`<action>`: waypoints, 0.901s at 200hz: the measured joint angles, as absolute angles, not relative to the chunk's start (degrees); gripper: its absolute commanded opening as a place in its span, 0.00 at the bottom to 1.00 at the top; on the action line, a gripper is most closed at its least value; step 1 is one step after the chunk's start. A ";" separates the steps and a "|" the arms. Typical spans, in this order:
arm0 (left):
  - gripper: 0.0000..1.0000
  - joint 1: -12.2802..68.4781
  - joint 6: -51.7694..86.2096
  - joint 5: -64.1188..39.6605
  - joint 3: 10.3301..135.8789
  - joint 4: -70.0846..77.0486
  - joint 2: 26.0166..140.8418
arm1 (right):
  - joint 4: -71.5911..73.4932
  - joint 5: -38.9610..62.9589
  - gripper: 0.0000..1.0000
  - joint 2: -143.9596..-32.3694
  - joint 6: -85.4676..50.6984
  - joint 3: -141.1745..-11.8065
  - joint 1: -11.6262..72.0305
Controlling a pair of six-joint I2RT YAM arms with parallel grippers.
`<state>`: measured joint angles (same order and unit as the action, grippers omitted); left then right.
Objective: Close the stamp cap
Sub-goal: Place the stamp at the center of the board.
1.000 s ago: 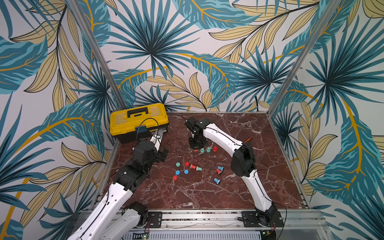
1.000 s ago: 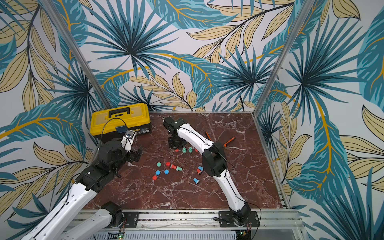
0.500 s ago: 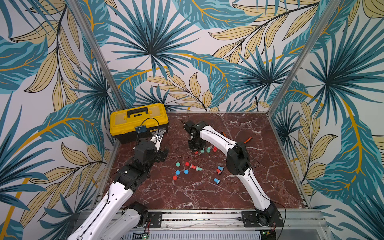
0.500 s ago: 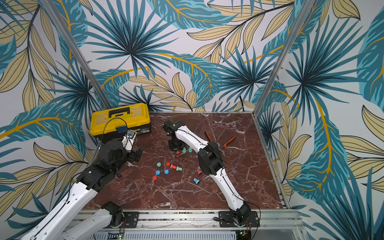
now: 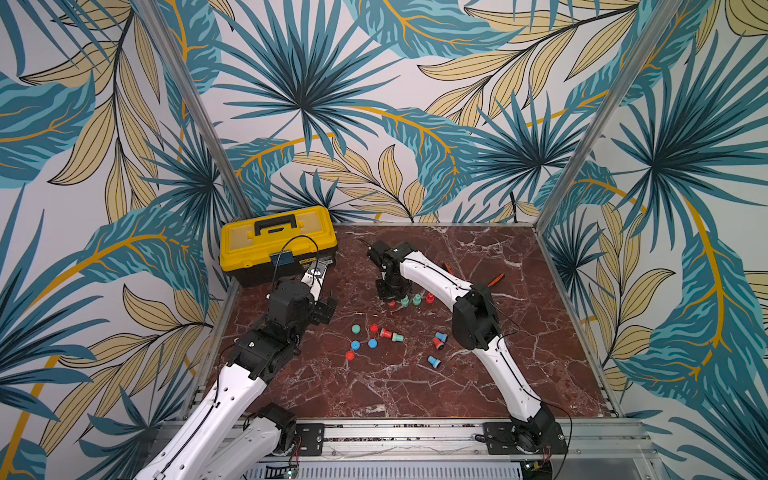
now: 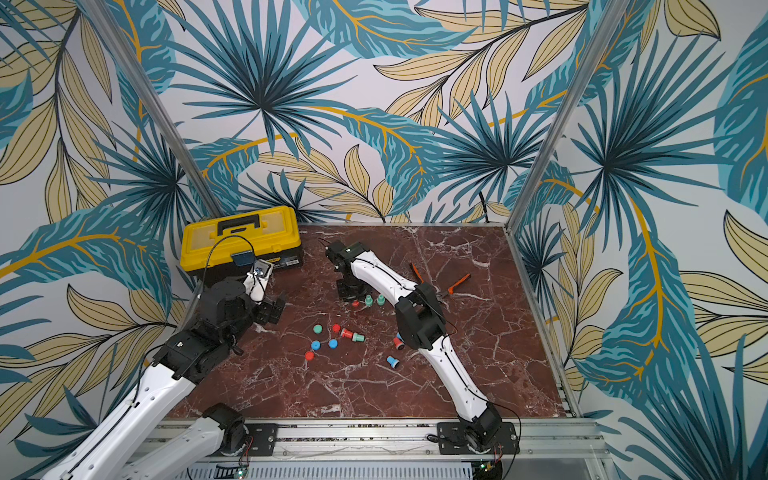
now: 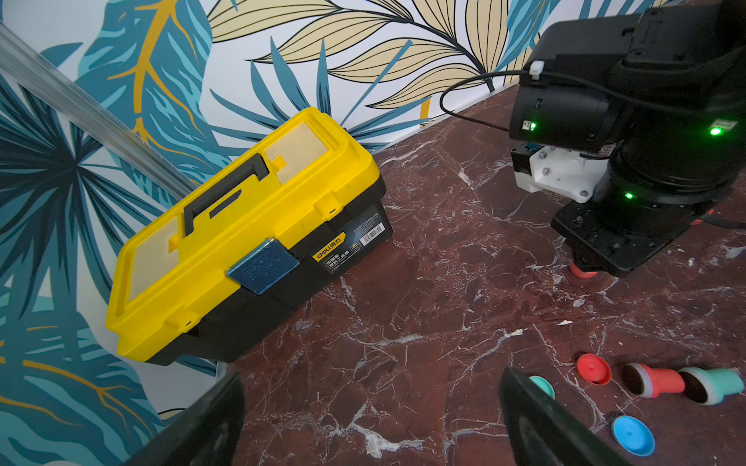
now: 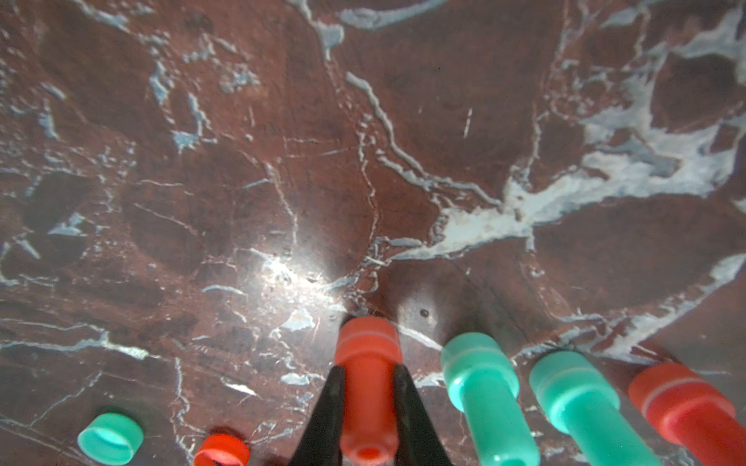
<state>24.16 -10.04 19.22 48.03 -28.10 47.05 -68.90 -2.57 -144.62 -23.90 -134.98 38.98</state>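
My right gripper is shut on a red stamp, which stands upright with its wide end down on the marble. Both top views show this at the table's back middle: the right gripper over the red stamp. Beside it stand two teal stamps and another red stamp. Loose caps lie nearer the front: teal, red and blue. A red stamp and a teal stamp lie on their sides. My left gripper hangs open and empty at the left.
A yellow toolbox sits at the back left corner, close to my left gripper. Orange-handled pliers lie behind the right arm. Several more stamps lie by the right arm's elbow. Metal posts and walls ring the marble table.
The right arm's elbow has shifted a little to the left while its gripper lowered the red stamp to the table at the end of the row. The left arm has not moved.
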 measured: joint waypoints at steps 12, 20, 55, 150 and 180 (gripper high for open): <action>1.00 24.16 -10.04 19.22 48.03 -28.10 47.05 | -68.88 -2.59 0.26 -144.62 -23.79 -135.00 38.98; 1.00 24.16 -10.04 19.22 48.03 -28.10 47.05 | -68.84 -2.61 0.29 -144.62 -23.68 -135.00 38.96; 1.00 24.16 -10.04 19.22 48.03 -28.10 47.05 | -68.79 -2.79 0.33 -144.62 -23.51 -135.00 38.76; 1.00 24.16 -10.07 19.25 48.03 -28.10 46.83 | -68.64 -2.17 0.33 -139.90 -23.51 -132.77 38.54; 1.00 24.16 -10.07 19.27 48.03 -28.10 46.81 | -66.87 -1.48 0.33 -132.62 -23.57 -125.73 38.54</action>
